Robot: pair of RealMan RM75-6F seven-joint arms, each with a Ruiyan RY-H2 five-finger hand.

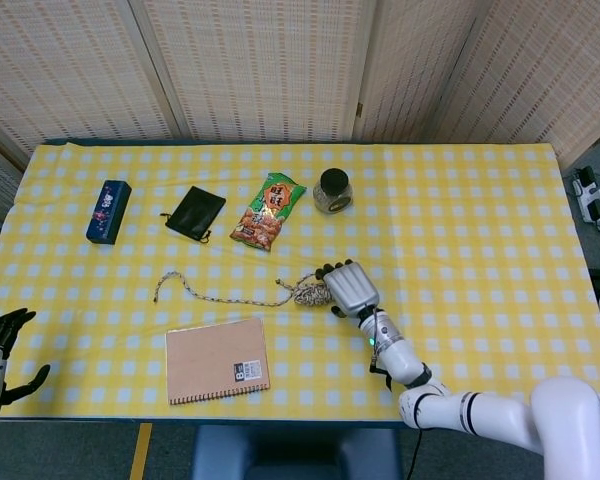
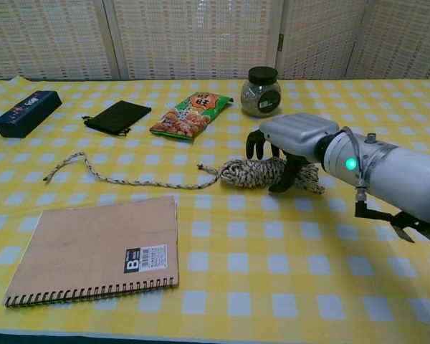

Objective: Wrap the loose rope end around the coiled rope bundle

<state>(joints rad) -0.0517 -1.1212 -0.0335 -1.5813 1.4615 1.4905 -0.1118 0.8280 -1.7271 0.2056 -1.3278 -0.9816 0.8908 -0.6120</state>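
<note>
The coiled rope bundle (image 2: 252, 173) lies mid-table, partly under my right hand in the head view (image 1: 311, 293). Its loose end (image 2: 122, 176) trails left across the checked cloth to a curled tip (image 1: 160, 288). My right hand (image 2: 295, 137) (image 1: 349, 287) arches over the right part of the bundle. Its fingers (image 2: 255, 143) hang behind the coil and the thumb comes down in front, so the rope sits between them without being lifted. My left hand (image 1: 0, 348) hovers at the table's near left corner with fingers apart and nothing in it.
A brown spiral notebook (image 2: 97, 247) lies just in front of the rope tail. Behind the rope are a snack bag (image 2: 190, 115), a dark-lidded jar (image 2: 261, 91), a black pouch (image 2: 117, 116) and a blue box (image 2: 27, 112).
</note>
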